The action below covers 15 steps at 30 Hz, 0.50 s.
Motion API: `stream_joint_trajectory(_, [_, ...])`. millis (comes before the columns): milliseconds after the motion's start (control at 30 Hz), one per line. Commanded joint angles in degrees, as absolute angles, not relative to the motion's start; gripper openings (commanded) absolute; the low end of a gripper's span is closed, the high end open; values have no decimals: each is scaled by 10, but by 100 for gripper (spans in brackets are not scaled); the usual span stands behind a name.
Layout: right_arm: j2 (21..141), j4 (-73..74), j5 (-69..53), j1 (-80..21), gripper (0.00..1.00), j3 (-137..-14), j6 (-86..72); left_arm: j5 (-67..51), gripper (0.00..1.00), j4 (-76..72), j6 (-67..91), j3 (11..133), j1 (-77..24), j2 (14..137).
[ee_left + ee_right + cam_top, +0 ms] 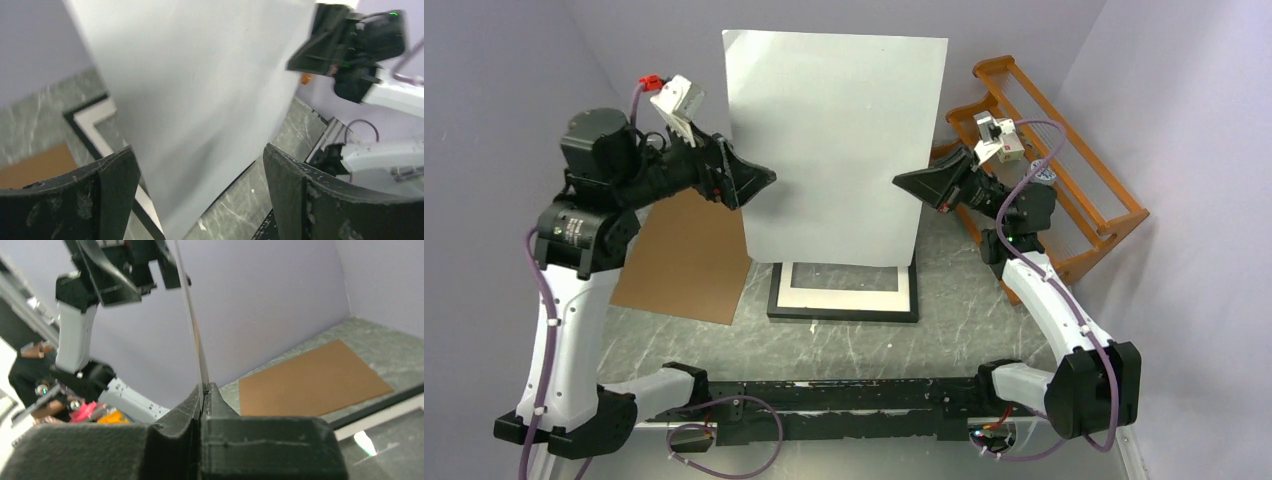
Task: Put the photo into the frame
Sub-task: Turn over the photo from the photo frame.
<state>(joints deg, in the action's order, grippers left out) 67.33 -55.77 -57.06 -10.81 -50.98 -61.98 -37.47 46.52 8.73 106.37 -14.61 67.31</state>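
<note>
The photo (834,140) hangs upright above the table, and only a plain white side shows; its printed side is hidden. My right gripper (897,181) is shut on its right edge, and in the right wrist view the sheet's thin edge (192,325) rises from between the closed fingertips (204,388). My left gripper (769,180) is at the left edge with its jaws wide open. In the left wrist view the white sheet (200,100) fills the space between the spread fingers (197,150). The black frame (844,314) lies flat below, with a white mat inside it.
A brown backing board (684,260) lies flat on the grey marble table, left of the frame. An orange wooden rack (1064,180) stands at the back right, just behind my right arm. Purple walls close in on both sides.
</note>
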Motion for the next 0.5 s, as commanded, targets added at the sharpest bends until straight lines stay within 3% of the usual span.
stream_joint_trajectory(0, [660,-378,-492,-105,0,-513,-571,-213,94,427,204,964,-146,653])
stream_joint_trajectory(233, [734,-121,-394,-105,0,-552,-510,-12,94,543,296,904,-146,685])
stream_joint_trajectory(467, [898,68,-365,-102,0,-626,-425,-48,94,505,349,780,-146,710])
